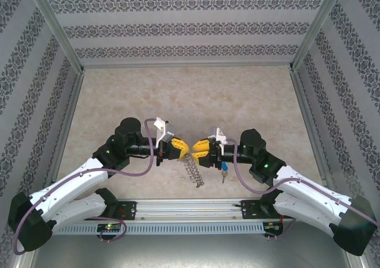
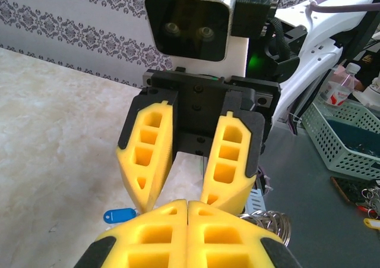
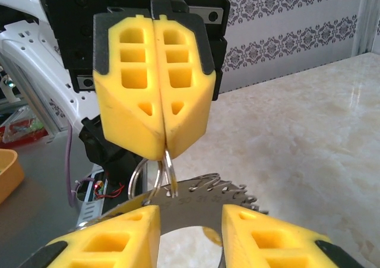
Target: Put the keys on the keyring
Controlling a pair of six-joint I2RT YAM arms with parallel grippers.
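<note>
Pinching keyring (image 3: 202, 198) by rim loop in clenched left gripper (image 3: 165, 152), presumably steadying it for threading; right gripper (image 2: 181, 199) parted, empty, opposite.

Overhead view looks down; wrist views close, facing opposite jaws.

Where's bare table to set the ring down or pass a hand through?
Free: the far half of the table, from the back wall down to the arms; also the strip between each arm and its side wall. Crowded: near centre, where the left fingers hold the keyring facing the right fingers, blue key lying just beside.
</note>
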